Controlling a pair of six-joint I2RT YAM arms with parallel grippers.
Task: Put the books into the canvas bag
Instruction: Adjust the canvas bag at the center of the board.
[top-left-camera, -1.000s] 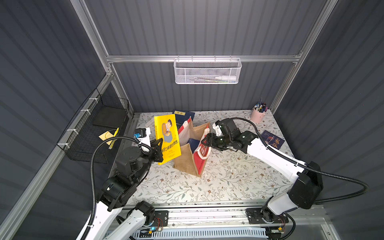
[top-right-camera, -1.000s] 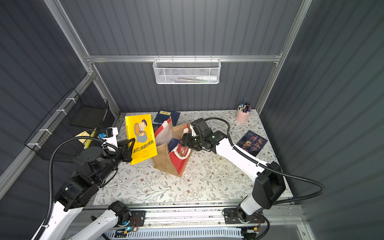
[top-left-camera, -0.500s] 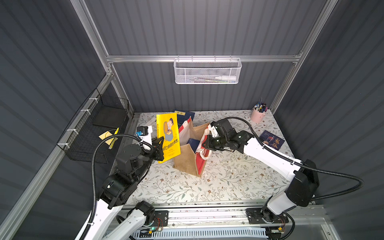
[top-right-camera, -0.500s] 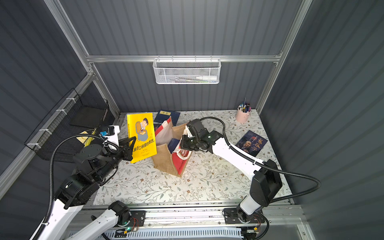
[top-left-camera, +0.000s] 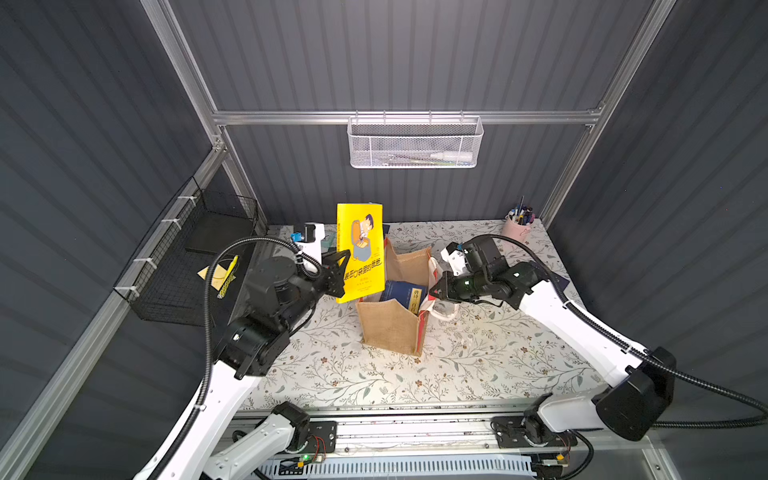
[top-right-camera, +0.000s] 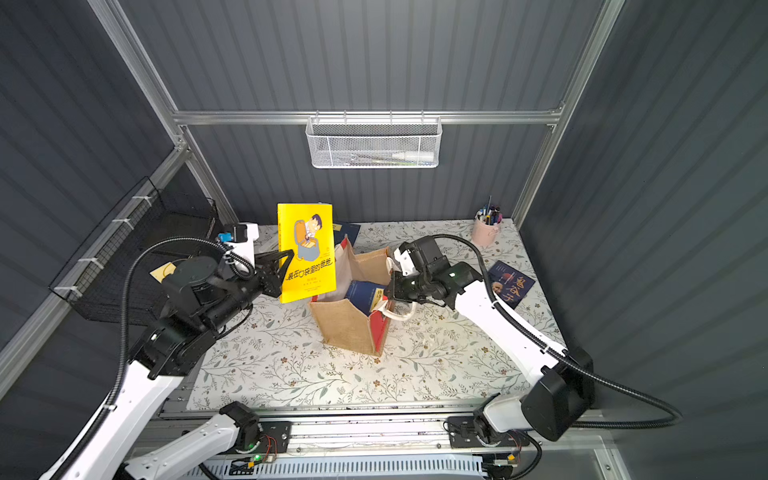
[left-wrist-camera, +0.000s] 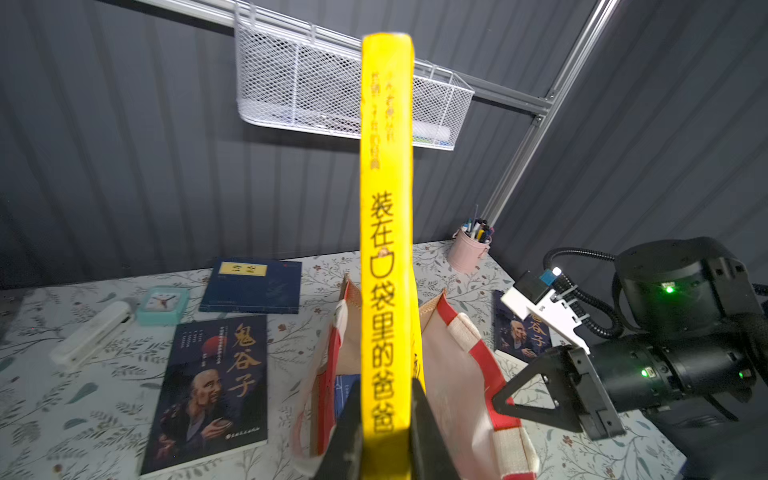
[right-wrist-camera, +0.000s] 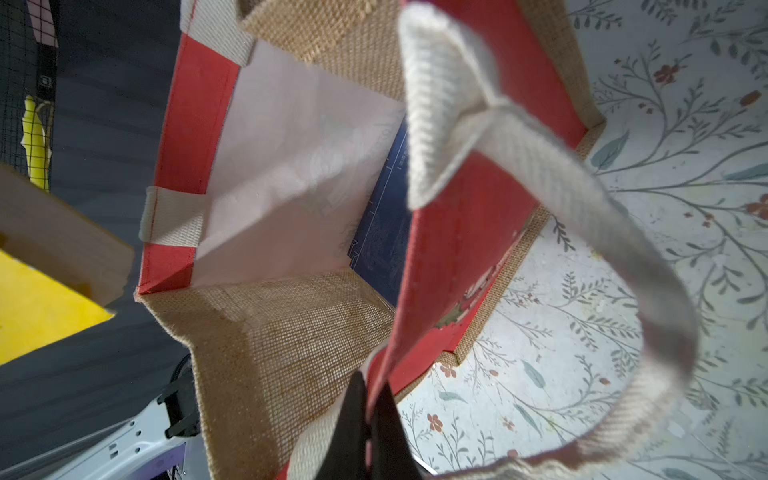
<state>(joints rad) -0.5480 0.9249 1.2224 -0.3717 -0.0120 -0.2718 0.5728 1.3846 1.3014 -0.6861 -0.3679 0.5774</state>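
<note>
The yellow book (top-left-camera: 360, 253), gripped by the left end effector (top-left-camera: 341, 272), could be snagged on the canvas bag (top-left-camera: 390, 328) rim, which is pinched by the right end effector (top-left-camera: 434, 291).

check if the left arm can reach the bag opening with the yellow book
Probably yes: the left gripper holds the yellow book upright beside the canvas bag, and the right gripper pinches its rim, so the mouth stands open.

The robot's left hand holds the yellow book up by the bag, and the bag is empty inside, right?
No, the canvas bag is not empty: a navy blue book sits inside it, seen in both top views. The left gripper does hold the yellow book up beside the bag.
</note>
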